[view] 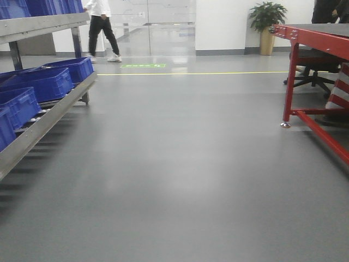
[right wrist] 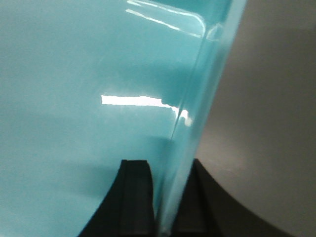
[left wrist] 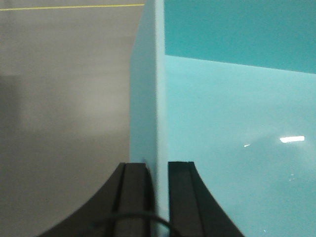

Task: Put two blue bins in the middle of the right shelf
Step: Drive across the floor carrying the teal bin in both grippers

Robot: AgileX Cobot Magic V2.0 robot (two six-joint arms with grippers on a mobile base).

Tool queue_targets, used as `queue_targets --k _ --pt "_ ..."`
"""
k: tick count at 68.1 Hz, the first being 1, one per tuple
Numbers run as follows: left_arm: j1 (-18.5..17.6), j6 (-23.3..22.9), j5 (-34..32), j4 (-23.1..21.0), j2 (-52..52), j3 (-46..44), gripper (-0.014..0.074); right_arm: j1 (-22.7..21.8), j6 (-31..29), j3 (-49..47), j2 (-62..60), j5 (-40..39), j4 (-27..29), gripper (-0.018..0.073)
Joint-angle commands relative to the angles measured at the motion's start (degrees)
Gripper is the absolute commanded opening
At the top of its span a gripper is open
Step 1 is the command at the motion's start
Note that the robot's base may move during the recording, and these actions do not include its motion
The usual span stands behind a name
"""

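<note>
A pale light-blue bin (left wrist: 237, 148) fills the right of the left wrist view. My left gripper (left wrist: 157, 165) is shut on its upright side wall (left wrist: 147, 98), one finger outside and one inside. In the right wrist view, my right gripper (right wrist: 167, 165) is shut on a pale blue bin wall (right wrist: 197, 98) the same way, with the bin's inside (right wrist: 74, 98) to the left. I cannot tell whether one bin or two stacked bins are held. Neither the bins nor the grippers show in the front view. The right shelf middle is out of view.
A steel rack (view: 38, 128) runs along the left, holding dark royal-blue bins (view: 46, 84). A red-framed table (view: 313, 41) stands at the right with an office chair (view: 313, 73) beyond it. Far back, a person (view: 101, 27) walks past and a potted plant (view: 267, 22) stands. Grey floor (view: 180, 164) lies between.
</note>
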Motion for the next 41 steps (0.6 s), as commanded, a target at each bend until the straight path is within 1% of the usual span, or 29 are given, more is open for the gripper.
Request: queue_targets --k 1,41 --pt "-0.7 -0.5 -4.1 -3.8 -0.9 -0.7 -0.0111 0.2 -1.8 -0.4 -0.3 -1.7 1.2 -0.0154" --pt "-0.7 -0.5 -4.1 -3.3 -0.9 -0.7 -0.0111 0.2 -1.8 -0.4 -0.3 -1.7 1.2 -0.0154"
